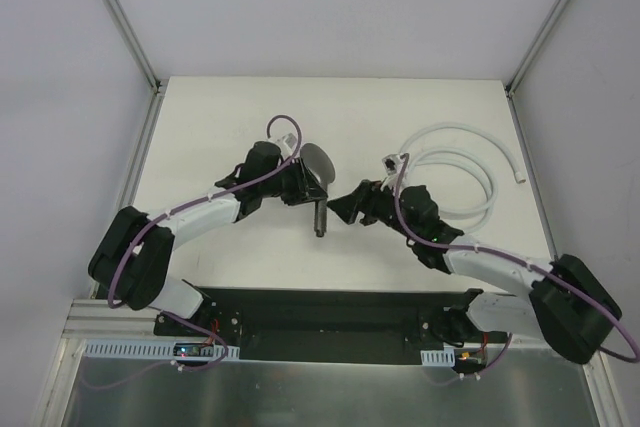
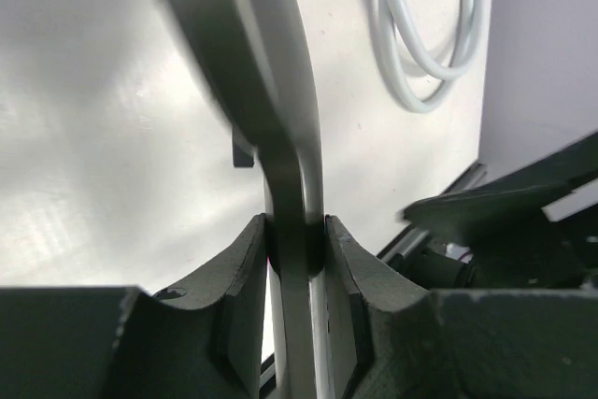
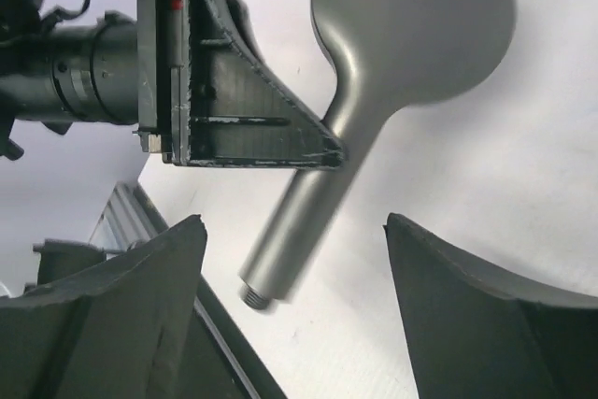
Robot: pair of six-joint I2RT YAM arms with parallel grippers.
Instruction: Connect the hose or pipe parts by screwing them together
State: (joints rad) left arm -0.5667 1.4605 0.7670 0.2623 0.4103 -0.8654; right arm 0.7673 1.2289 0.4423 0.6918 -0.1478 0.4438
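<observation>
L gripper (image 2: 297,223) is pinched tight on the shower head (image 1: 318,167), clamped across the neck where the handle (image 3: 299,212) meets the round face. It looks lifted off the table (image 1: 220,127), tho I can't be sure from these views. R gripper (image 3: 294,226) is spread wide, nothing in it, jaws either side of the handle w/o touching.

Relation that matters: handle's long axis runs from the face at the far end back toward the arm bases, so the threaded end (image 3: 252,294) points near-side and is free, just L of the R gripper. The coiled hose (image 2: 385,25) lies on the table's right half, beyond and to the right of the R wrist, well apart from the L arm. One hose fitting (image 1: 392,161) sits out by the right edge.

My read: R arm is clearly nearer the hose, so it should fetch that fitting, then bring it in line w/ the handle axis at the threaded end.
</observation>
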